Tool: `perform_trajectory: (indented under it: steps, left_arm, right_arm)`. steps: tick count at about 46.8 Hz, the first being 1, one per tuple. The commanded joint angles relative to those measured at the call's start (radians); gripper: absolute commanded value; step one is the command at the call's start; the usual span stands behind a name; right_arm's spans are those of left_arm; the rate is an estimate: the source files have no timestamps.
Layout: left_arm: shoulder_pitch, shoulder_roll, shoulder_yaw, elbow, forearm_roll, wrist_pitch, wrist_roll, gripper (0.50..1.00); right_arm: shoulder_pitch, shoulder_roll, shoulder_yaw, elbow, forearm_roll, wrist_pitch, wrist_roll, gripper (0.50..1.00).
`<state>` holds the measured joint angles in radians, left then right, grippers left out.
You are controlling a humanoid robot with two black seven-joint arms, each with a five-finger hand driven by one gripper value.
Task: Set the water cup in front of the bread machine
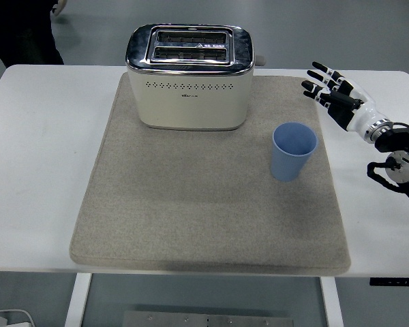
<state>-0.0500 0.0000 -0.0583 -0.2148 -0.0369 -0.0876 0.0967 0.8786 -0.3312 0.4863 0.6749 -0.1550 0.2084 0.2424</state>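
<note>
A light blue cup [293, 150] stands upright on the right part of a grey mat [204, 204]. A cream toaster with a chrome top [189, 76] stands at the mat's back middle. The cup is to the right of the toaster and a little nearer to me. My right hand [326, 86] reaches in from the right edge, fingers spread and empty, above the table just right of the mat, behind and to the right of the cup. My left arm does not show.
The white table [41, 170] carries the mat. A person in dark clothing [20, 30] stands at the top left behind the table. A white object [7, 319] lies on the floor at the bottom left.
</note>
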Motion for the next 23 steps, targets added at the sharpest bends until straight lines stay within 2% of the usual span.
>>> perform_trajectory:
  steps: [1,17,23]
  left_arm:
    - [0.001,0.0,0.0,0.0,-0.001,0.0,0.0,1.0]
    - [-0.001,0.0,0.0,0.003,-0.003,-0.003,0.0,1.0]
    - [-0.001,0.0,0.0,0.002,-0.001,-0.003,0.0,1.0]
  right_arm:
    - [-0.001,0.0,0.0,0.002,0.0,0.002,0.0,0.921]
    - [-0.004,-0.003,0.0,0.002,0.0,0.006,0.006,0.921]
    - [-0.007,-0.017,0.0,0.003,0.002,0.025,0.008,0.921]
